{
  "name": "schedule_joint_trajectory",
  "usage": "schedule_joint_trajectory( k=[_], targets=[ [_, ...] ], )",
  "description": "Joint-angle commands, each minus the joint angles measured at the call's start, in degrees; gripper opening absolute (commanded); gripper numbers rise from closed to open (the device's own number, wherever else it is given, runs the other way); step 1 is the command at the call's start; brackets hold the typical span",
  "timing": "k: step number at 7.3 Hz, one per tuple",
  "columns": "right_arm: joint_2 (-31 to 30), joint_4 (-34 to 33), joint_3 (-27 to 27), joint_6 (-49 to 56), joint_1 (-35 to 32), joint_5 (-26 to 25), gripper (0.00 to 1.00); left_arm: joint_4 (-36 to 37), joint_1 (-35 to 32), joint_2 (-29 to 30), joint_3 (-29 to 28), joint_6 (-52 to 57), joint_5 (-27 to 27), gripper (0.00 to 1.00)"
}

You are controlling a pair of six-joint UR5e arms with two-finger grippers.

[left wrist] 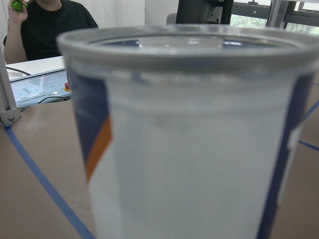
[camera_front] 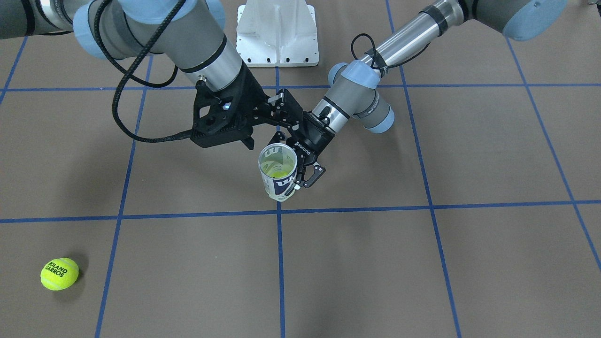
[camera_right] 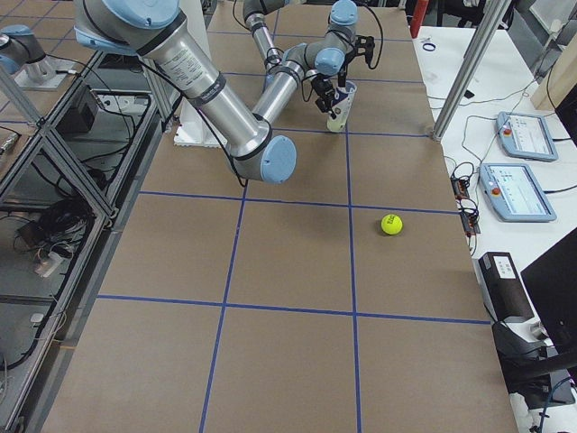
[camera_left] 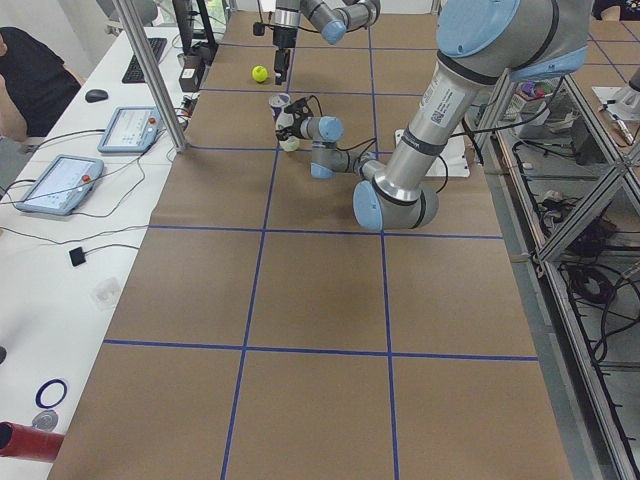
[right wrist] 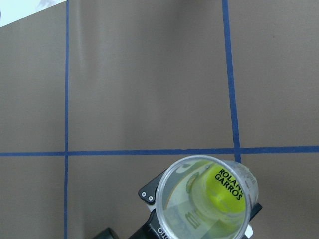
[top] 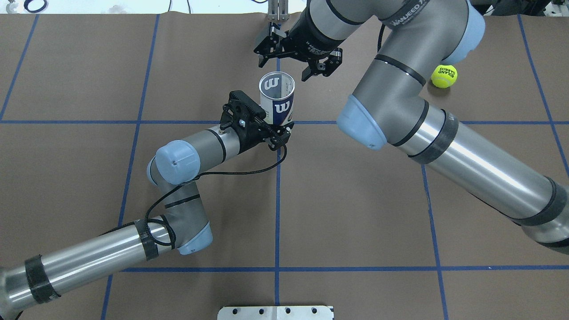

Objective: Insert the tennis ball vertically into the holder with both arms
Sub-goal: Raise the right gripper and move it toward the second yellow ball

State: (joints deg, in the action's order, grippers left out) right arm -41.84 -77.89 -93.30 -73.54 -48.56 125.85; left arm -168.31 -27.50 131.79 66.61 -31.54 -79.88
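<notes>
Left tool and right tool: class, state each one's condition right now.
Left tool: shut on the clear plastic cylindrical tennis-ball can with navy-and-white label.
Right tool: open, empty, above the can.

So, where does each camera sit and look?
Front-facing: across table, facing left arm, right arm; holder central.
Overhead: behind both arms, looking forward, down.
Exterior left: table's end; left arm near.
Exterior right: opposite end; right arm near.
Left wrist: level, at holder's wall; no pincer.
Right wrist: down into holder; left pincer below.
Overhead, front-facing share the loose ball.
</notes>
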Motion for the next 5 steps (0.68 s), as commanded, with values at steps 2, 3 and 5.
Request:
schedule_joint_trajectory(
  k=[2,3,5],
  targets=[
    [-9.8,-0.16,0.05,15.82,-10.49,6.86,0.99,0.09,-0.01,-0.04,0.1,-0.01,-0.01,0.78],
    [-12.45,-0.25,0.57,21.89,-11.99,6.87,0.99,0.09,0.08,-0.04,0.1,-0.01,-0.01,0.78],
    [-17.37,-0.16,2.23,32.87,-14.54,6.61,0.99,0.09,0.17,-0.04,0.19,-0.01,-0.01,0.79]
  ],
)
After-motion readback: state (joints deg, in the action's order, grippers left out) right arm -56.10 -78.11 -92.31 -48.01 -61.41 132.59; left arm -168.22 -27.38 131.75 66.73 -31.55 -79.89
